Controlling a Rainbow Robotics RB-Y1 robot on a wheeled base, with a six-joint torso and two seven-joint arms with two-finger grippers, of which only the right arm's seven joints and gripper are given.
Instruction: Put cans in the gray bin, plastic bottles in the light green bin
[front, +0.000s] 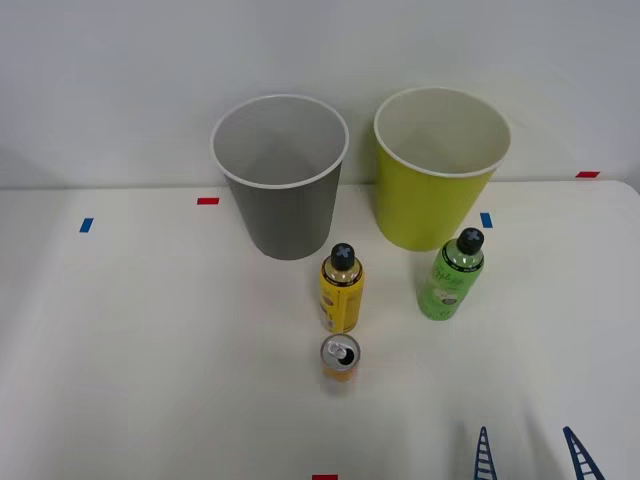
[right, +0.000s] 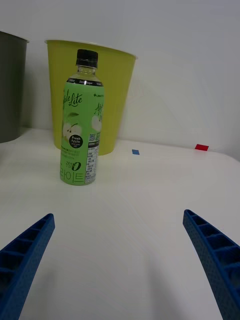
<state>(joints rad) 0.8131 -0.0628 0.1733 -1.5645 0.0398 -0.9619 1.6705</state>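
The right gripper (front: 532, 452) sits low at about five o'clock in the front view, with just the tips of its two blue ribbed fingers (front: 483, 455) poking in from the bottom edge. In the wrist view its fingers (right: 25, 255) are spread wide apart, holding nothing between them.

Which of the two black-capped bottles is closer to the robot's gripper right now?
The green bottle, standing before the light green bin. The open right gripper faces it; the yellow bottle stands farther toward the robot's left.
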